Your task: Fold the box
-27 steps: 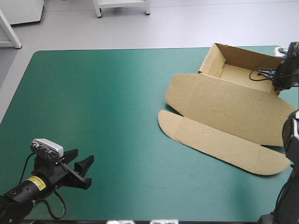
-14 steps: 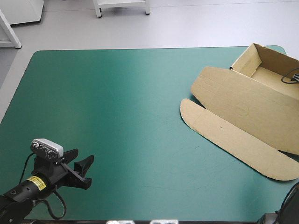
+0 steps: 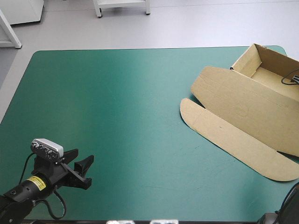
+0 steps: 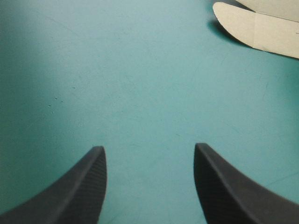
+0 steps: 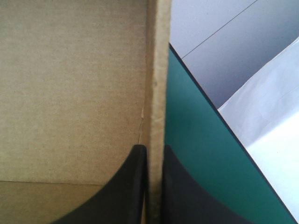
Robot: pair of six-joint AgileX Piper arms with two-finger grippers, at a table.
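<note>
— Where's the box?
— The box (image 3: 267, 59) sits at the table's (image 3: 117, 107) far right corner; walls up, lid (image 3: 243, 116) flat, so I'd say nearly done. My right gripper (image 5: 153, 151) pinches one wall; my left gripper (image 4: 149, 154) gapes, empty.

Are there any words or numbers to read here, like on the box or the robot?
Yellow label on the left arm: its print is too small to read.
Box: no words; only a faint round mark, not readable.
Nothing else carries text.
</note>
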